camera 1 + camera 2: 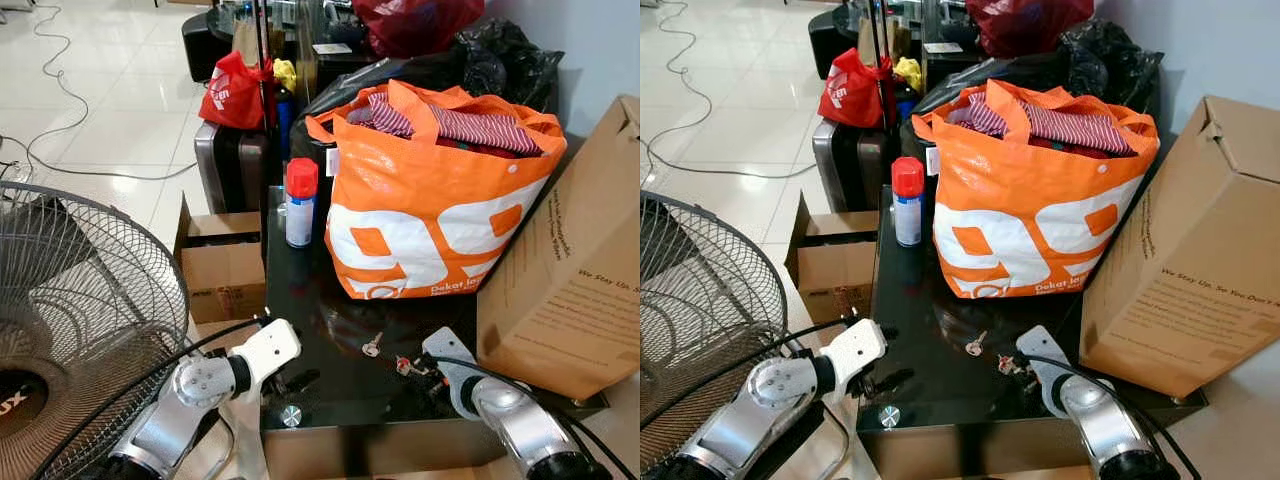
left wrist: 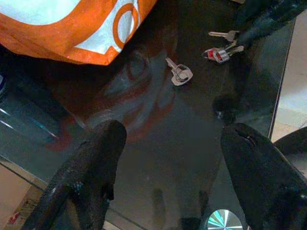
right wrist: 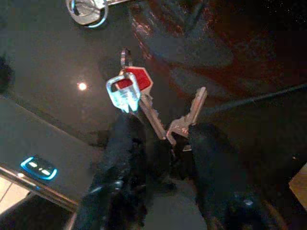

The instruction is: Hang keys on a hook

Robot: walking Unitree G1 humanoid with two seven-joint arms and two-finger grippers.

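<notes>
Seen from the head camera, a bunch of keys (image 1: 406, 366) lies on a black glass table (image 1: 330, 395), just ahead of the right gripper (image 1: 432, 362), which is set low at the near edge, seemingly for a pick. A single key (image 1: 371, 346) lies apart, toward the left gripper (image 1: 262, 352) at the table's near left corner. Beyond the grippers an orange bag (image 1: 425, 210) is stuffed with clothes; a spray can (image 1: 300, 203) stands to its left and a cardboard box (image 1: 570, 270) leans on the right. A fan (image 1: 70, 320) is beside the left arm. No hook can be made out.

In the left wrist view, the left fingers (image 2: 91, 167) are spread wide with nothing between them. The single key (image 2: 180, 74) lies well ahead of them, the bunch (image 2: 218, 52) farther off, beside the other arm.

In the right wrist view, the right fingers (image 3: 124, 153) are narrowed above two key blades of the bunch (image 3: 144, 103), hovering clear of the glass. The red key head and clear fob lie just past the tips. The flat glass leaves little to grip under, so a slip seems likely.
</notes>
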